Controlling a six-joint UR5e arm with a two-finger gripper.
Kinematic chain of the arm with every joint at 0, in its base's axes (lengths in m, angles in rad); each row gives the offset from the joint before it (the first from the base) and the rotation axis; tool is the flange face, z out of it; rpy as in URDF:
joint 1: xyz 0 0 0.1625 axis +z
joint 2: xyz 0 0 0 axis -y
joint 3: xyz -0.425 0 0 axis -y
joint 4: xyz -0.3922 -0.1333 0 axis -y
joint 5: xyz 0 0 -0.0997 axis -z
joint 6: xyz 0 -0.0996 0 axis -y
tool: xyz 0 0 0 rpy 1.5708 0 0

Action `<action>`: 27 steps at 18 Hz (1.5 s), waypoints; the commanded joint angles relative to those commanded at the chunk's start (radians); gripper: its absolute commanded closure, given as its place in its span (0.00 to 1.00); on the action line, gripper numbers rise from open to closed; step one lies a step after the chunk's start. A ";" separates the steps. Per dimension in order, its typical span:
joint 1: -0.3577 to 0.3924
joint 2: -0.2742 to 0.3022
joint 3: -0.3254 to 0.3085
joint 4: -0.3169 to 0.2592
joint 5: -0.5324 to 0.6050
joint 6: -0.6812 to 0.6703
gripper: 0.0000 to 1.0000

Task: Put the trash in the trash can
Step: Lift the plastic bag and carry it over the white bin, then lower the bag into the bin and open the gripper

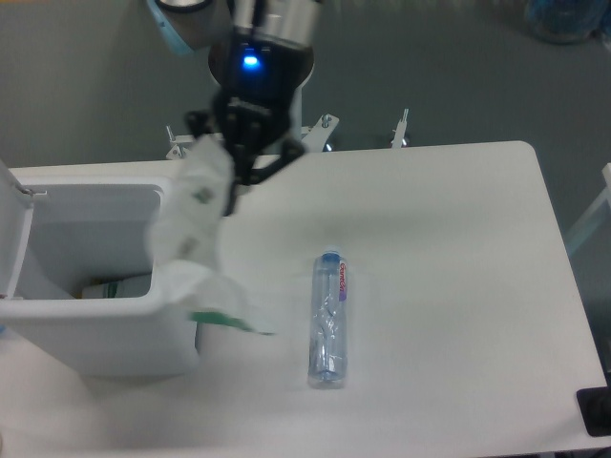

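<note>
Camera view: the black two-finger pincer (232,164) is seen clenched on the top of the wrinkly translucent white plastic bag (196,248), which is blurred. The bag hangs down across the right rim of the white boxy plastic bin (95,324), its lower end with a green patch trailing just outside the wall. The bin's hinged lid (13,234) is stood open at the left. The clear slim plastic bottle with a blue cap (329,317) is laid on the white surface (458,286), well apart from the bin.
</note>
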 joint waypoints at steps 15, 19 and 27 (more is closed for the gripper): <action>-0.062 0.036 -0.098 -0.031 0.003 0.126 1.00; -0.066 -0.017 -0.092 -0.017 0.003 0.126 1.00; -0.072 -0.041 -0.095 -0.020 0.006 0.112 1.00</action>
